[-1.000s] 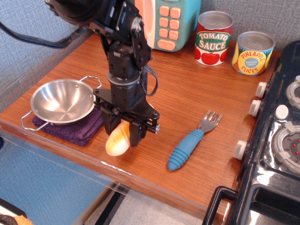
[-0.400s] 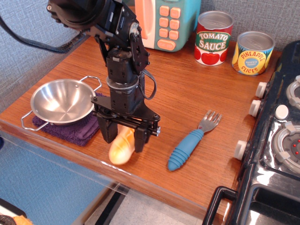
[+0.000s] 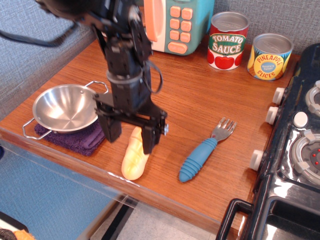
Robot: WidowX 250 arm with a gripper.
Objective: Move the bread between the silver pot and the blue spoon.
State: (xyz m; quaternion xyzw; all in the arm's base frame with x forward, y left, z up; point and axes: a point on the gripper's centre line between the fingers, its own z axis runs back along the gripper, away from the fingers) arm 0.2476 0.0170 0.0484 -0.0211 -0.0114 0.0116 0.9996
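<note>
Gripper (image 3: 131, 140) now higher than a second ago, fingers (image 3: 148, 141) spread apart, holding nothing. Bread (image 3: 135, 156), earlier pinched and tilted, now lies flat on surface (image 3: 200, 110) near front edge, released. Sits between pot (image 3: 66, 107) (on purple cloth (image 3: 82, 137)) and fork (image 3: 202, 155), touching neither, slightly nearer pot. Judgement: placement looks done; only arm retreat left.

Readable labels: red can (image 3: 228, 41) "TOMATO SAUCE"; yellow can (image 3: 269, 56) "PINEAPPLE SLICES". Toy keypad (image 3: 180, 25) buttons: no legible writing.
</note>
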